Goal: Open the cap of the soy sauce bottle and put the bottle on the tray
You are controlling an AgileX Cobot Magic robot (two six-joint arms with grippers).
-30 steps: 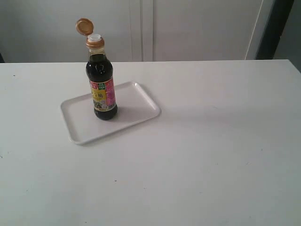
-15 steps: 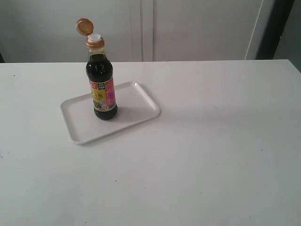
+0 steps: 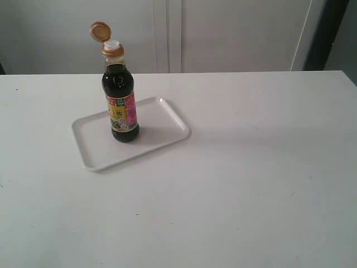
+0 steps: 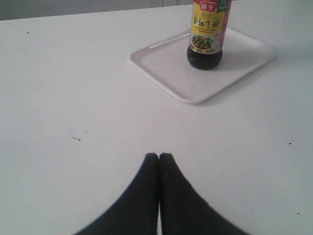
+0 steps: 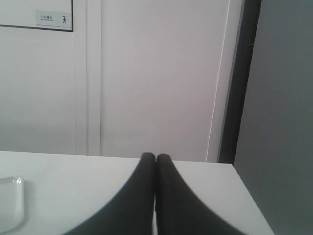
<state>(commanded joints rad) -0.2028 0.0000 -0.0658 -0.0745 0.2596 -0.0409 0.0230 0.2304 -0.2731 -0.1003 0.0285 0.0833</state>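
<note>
A: Bottle position?
B: The soy sauce bottle [image 3: 120,100] stands upright on the tray [image 3: 159,134], cap [image 3: 101,31] flipped open.
A: Grippers?
B: Left gripper [image 4: 158,157] and right gripper [image 5: 155,157]: fingers pressed together, holding nothing, clear of the tray.

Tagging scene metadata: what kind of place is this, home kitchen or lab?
Probably a lab or office room, not a kitchen: a bare white table, plain white wall panels with a small sign, and only a soy sauce bottle on a tray.

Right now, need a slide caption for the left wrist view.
Shut left gripper faces dark glass soy sauce bottle upright on flat white tray.
</note>
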